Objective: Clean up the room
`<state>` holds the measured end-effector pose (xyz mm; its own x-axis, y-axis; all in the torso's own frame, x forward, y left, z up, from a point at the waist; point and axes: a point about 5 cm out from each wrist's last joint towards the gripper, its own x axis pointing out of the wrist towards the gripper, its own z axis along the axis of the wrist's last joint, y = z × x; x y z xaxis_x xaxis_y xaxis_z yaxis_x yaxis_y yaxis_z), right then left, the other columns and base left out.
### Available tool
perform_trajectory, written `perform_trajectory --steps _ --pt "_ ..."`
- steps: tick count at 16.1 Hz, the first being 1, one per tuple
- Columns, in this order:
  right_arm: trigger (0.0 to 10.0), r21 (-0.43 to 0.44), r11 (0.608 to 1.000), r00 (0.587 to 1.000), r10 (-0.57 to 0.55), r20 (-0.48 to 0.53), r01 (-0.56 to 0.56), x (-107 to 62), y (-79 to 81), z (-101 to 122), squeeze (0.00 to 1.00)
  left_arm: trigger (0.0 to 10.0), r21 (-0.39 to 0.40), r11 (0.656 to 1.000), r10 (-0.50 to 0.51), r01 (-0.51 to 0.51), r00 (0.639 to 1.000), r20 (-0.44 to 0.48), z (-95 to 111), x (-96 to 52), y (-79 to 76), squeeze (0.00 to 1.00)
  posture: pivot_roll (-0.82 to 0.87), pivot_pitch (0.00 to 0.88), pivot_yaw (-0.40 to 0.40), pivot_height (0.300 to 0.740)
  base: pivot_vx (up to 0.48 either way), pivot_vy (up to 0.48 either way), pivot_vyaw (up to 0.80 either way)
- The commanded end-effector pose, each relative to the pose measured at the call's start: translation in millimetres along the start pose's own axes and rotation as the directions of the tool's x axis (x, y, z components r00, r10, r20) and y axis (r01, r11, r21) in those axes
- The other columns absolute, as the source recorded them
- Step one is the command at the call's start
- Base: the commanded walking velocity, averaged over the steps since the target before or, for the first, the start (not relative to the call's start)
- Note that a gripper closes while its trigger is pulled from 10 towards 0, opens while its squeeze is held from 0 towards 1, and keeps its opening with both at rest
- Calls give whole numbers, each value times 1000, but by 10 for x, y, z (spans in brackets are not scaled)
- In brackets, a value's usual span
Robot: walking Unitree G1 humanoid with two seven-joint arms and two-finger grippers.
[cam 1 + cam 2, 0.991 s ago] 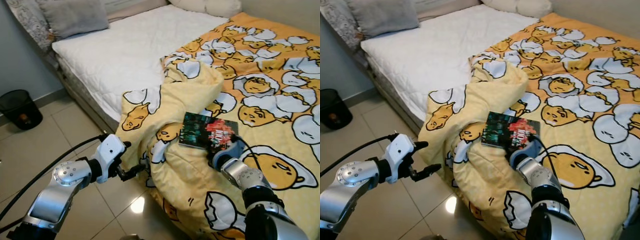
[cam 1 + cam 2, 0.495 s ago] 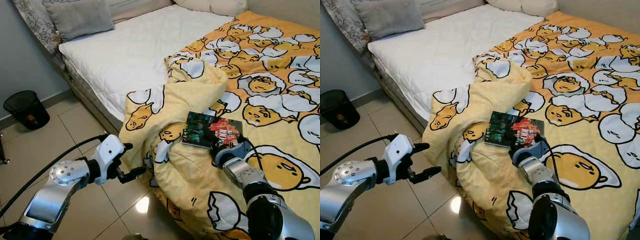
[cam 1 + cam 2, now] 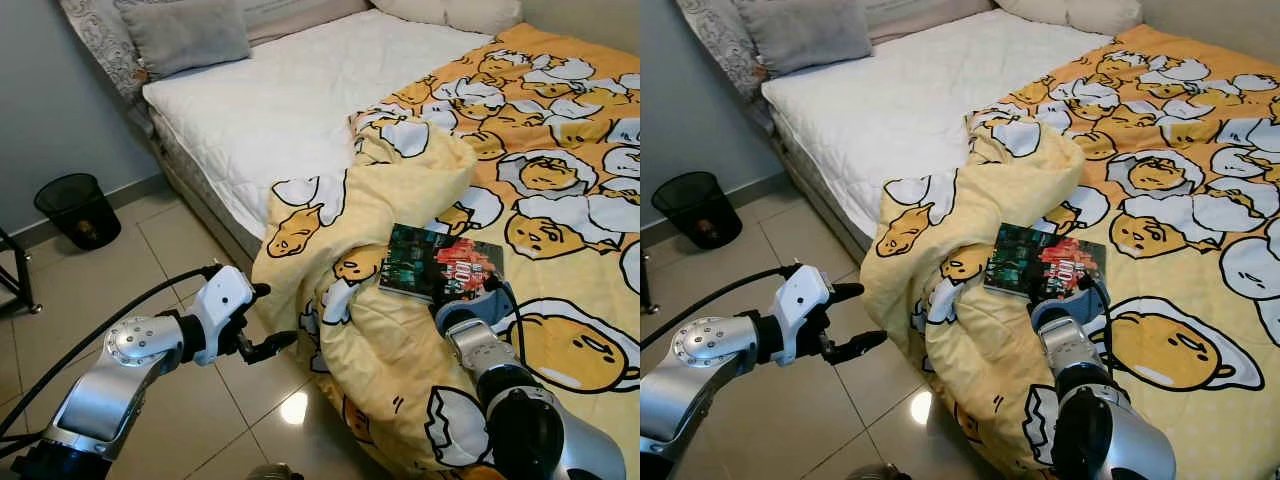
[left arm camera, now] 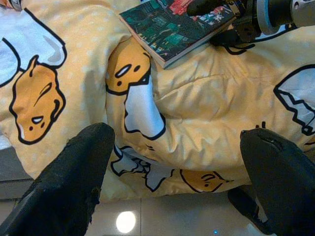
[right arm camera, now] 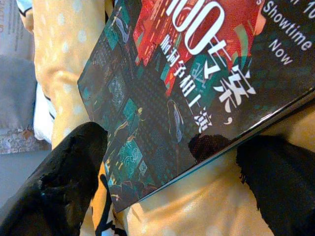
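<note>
Right gripper spread open at near edge of book on soft blanket; light, stiff, pinch edge; left gripper open.

Right gripper at the book, at 5 o'clock of its cover; fingers seen spread open in the right wrist view. Book's far corner cut off by the edge in the right wrist view, small cover print legible. Bin contents at 9 o'clock too small to make out. Bed's head end cropped at 12 o'clock
</note>
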<state>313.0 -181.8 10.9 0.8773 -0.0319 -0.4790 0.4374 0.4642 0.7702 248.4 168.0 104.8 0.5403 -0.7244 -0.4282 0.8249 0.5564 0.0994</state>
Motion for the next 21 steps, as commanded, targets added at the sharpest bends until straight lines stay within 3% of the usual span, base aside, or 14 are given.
perform_trajectory --steps 1,2,5,7,8,9,10,11,14,21 --pt "10000 11 1000 1000 -17 15 17 6 10 3 0 10000 15 1000 -11 11 1000 2 30 18 -20 1000 67 0 97 740 0 0 0" --pt "10000 35 999 1000 -9 29 8 15 40 12 0 10000 14 1000 -13 13 1000 2 27 23 -36 1000 76 0 91 740 0 0 0" --pt "10000 214 968 984 104 148 -135 56 273 198 0 10000 10 1000 2 -2 1000 7 30 6 -46 1000 84 0 80 740 0 0 0" --pt "9569 231 953 972 155 179 -194 67 372 263 0 10000 7 1000 9 -9 1000 10 31 6 -47 1000 93 0 64 740 0 0 0" --pt "8039 234 951 969 164 183 -205 70 392 275 0 10000 6 1000 10 -10 1000 11 30 8 -49 1000 92 0 63 740 0 0 0" --pt "3843 234 950 969 164 185 -205 75 416 286 0 10000 5 1000 12 -12 1000 13 29 10 -44 1000 92 0 62 740 0 0 0" --pt "2667 235 950 969 162 185 -204 78 424 286 0 10000 5 1000 13 -13 1000 14 30 11 -39 1000 92 0 62 740 0 0 0" --pt "0 236 949 969 165 185 -206 82 444 282 0 10000 7 1000 14 -14 1000 15 33 14 -33 1000 92 0 62 740 0 0 0" --pt "0 221 954 972 166 165 -200 95 506 242 0 10000 11 1000 15 -15 1000 14 32 4 -29 1000 100 0 63 740 0 0 0" --pt "0 194 978 988 52 144 -79 109 486 200 0 10000 25 1000 19 -19 1000 17 69 -49 -51 1000 149 0 68 740 0 0 0"
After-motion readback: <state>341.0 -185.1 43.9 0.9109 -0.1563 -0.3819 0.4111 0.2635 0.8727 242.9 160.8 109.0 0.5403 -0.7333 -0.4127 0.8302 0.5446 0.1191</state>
